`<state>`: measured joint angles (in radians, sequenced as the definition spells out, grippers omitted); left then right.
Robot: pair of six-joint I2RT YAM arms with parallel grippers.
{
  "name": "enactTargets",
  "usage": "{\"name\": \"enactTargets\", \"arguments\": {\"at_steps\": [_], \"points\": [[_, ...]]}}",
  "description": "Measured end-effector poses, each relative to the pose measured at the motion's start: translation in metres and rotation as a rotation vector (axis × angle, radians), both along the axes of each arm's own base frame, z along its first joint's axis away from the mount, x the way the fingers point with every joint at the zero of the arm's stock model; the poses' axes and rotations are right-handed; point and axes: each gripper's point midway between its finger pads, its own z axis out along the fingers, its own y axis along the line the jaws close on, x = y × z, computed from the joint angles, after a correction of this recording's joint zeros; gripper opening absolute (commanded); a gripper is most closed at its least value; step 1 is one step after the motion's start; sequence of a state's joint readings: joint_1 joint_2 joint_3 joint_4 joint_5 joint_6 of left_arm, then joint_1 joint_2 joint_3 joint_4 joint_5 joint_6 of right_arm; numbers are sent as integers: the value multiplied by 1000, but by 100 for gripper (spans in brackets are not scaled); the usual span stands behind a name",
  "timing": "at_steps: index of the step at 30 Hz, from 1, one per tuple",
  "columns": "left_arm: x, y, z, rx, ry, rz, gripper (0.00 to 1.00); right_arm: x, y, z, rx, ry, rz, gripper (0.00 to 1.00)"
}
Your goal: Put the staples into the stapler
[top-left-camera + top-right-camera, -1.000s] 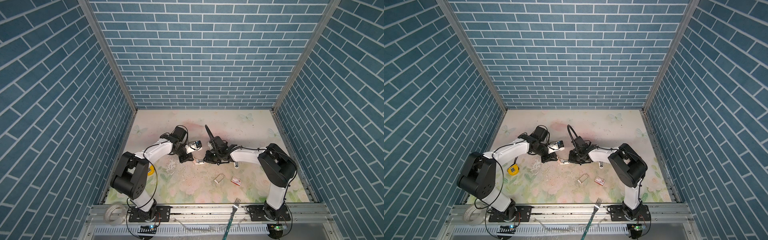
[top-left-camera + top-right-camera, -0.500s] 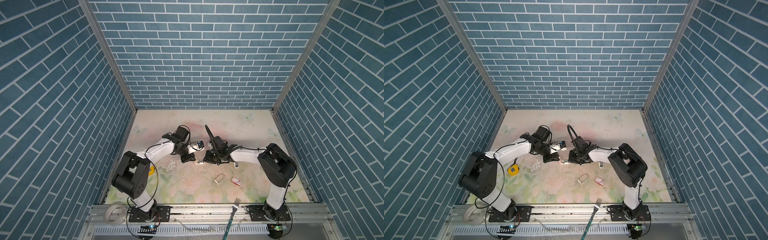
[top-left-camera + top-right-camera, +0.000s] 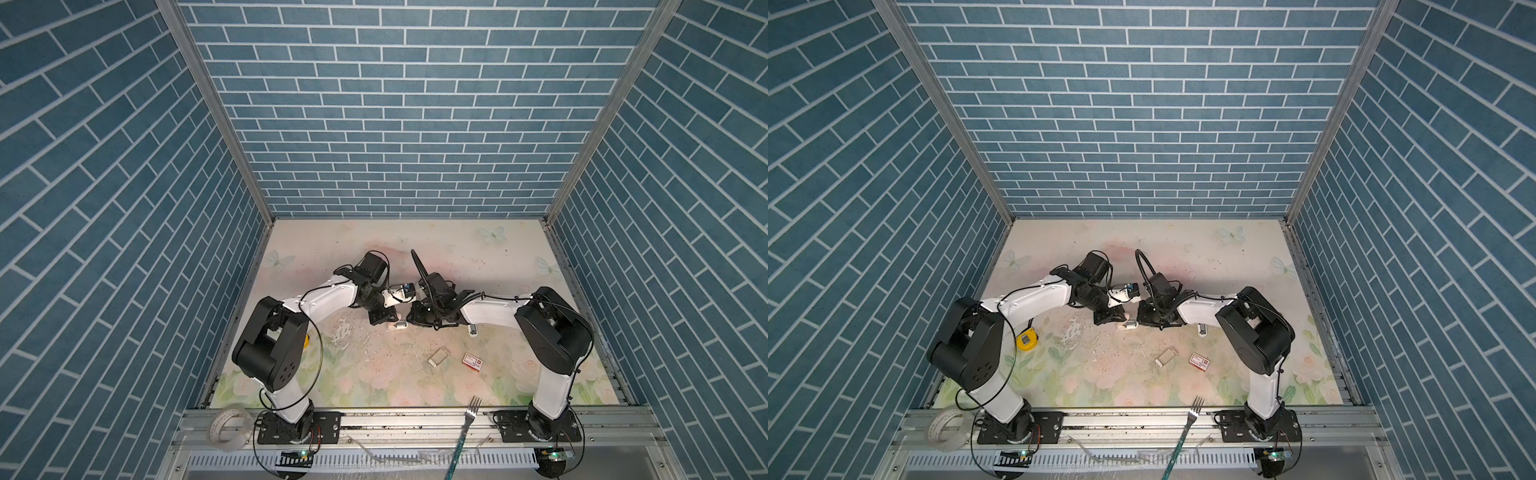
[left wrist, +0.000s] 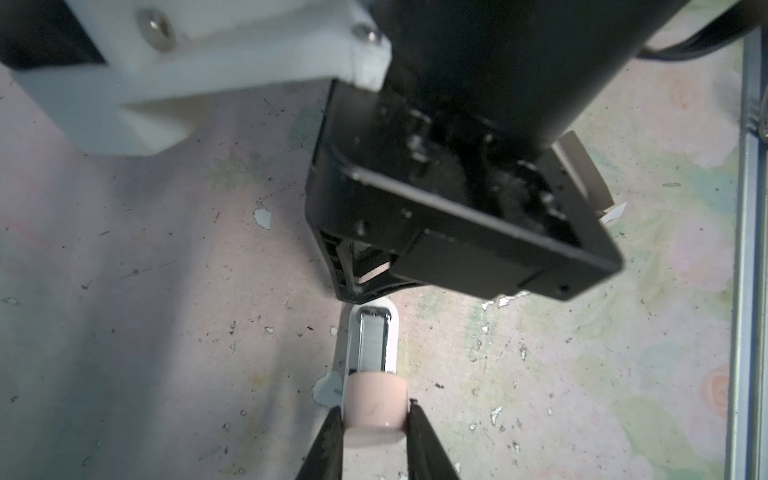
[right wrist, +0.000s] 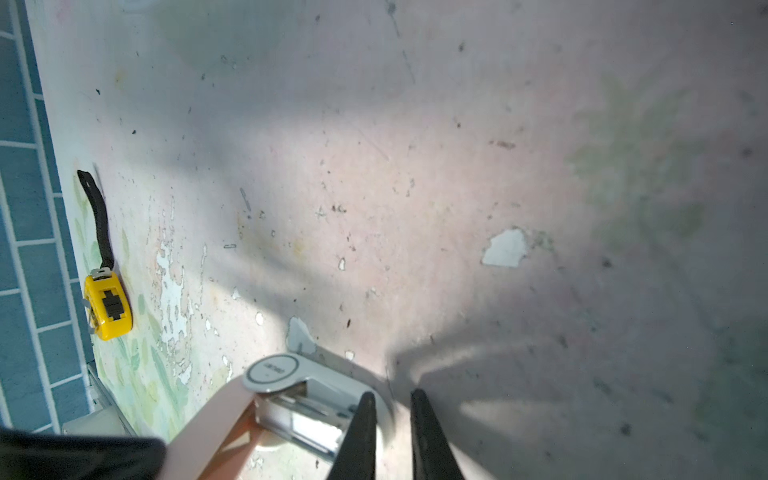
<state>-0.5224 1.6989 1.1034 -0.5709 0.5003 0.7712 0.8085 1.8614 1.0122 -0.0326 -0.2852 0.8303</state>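
Pale pink plastic is what's here: the top arm of the small white stapler (image 4: 374, 345) sits between the left gripper's fingers. Both black fingers (image 4: 328, 440) stand on either side of the arm, part open and opening, and the arm is lifted off the white base. Below it the shiny metal channel lies exposed along the base; whether anything sits inside, can't tell.

Over to the right gripper (image 5: 392, 395), nose-down at the stapler's other end. Its two black fingers (image 5: 357, 436) stand a narrow way apart. One overlaps the metal channel in the right wrist view, and the rounded end of the white base shows right at the gap. Gripping or only touching? Cannot tell from here.

In both top views the two grippers meet mid-table, with the stapler low between them on the worn floral table surface (image 3: 374, 374).

And the silvery-grey staples (image 3: 438, 357)? They lie in their pale tray, well apart from the action and nearer the front rail, with neither gripper on them. The small white-and-red box (image 3: 473, 361) is just beside them on the right.

A yellow tape measure with a black strap (image 3: 1025, 338) sits near the left wall, by the left arm. A fork with silver tines and a teal handle (image 3: 1192, 415) rests across the front rail.
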Motion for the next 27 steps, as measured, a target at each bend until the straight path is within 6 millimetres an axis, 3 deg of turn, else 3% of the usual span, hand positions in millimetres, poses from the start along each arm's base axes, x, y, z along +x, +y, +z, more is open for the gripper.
{"name": "enactTargets", "arguments": {"at_steps": [5, 17, 27], "points": [[-5, 4, -17, 55, 41, -1, 28, 1, 1, 0, 5, -5, 0, 18], [-7, 6, -19, 95, 35, -8, 29, 1, 0, 0, 19, -27, -5, 18], [-7, 6, -21, 129, 18, -11, 25, -6, -21, 1, -24, -39, -37, 18]]}}
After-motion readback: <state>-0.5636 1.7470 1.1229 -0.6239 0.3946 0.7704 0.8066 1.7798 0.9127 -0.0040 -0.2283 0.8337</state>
